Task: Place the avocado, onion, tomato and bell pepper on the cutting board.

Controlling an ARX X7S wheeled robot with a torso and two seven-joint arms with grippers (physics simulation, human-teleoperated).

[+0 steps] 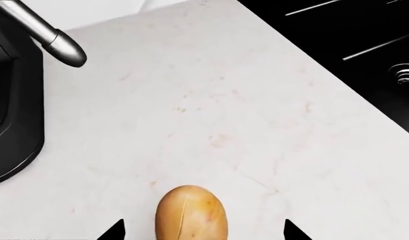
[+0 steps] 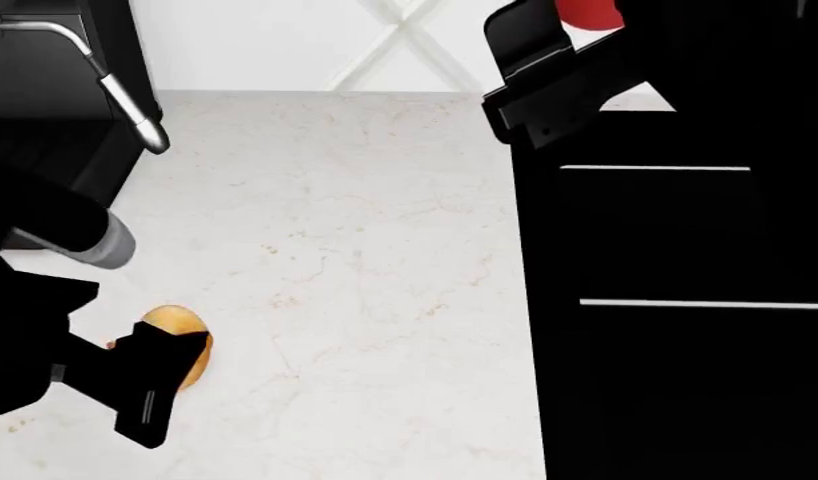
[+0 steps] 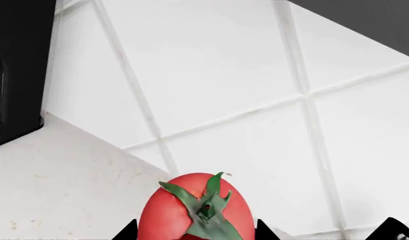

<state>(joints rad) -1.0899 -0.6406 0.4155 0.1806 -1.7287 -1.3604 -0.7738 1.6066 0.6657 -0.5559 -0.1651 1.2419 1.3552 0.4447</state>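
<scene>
The onion [image 1: 190,212] lies on the pale marble worktop [image 2: 356,250] at the near left, and the left gripper [image 1: 203,231] straddles it with its jaws spread wide, a clear gap showing between each tip and the bulb. At the far right the right gripper [image 3: 196,232] is raised in front of the white tiled wall [image 3: 258,75], and the tomato [image 3: 196,209], green stem toward the wrist camera, sits between its jaw tips, though I cannot tell whether they actually clamp it. A black coffee machine [image 2: 49,90] with a metal wand [image 2: 132,112] stands at the far left, and a black cooktop [image 2: 689,320] fills the right side.
</scene>
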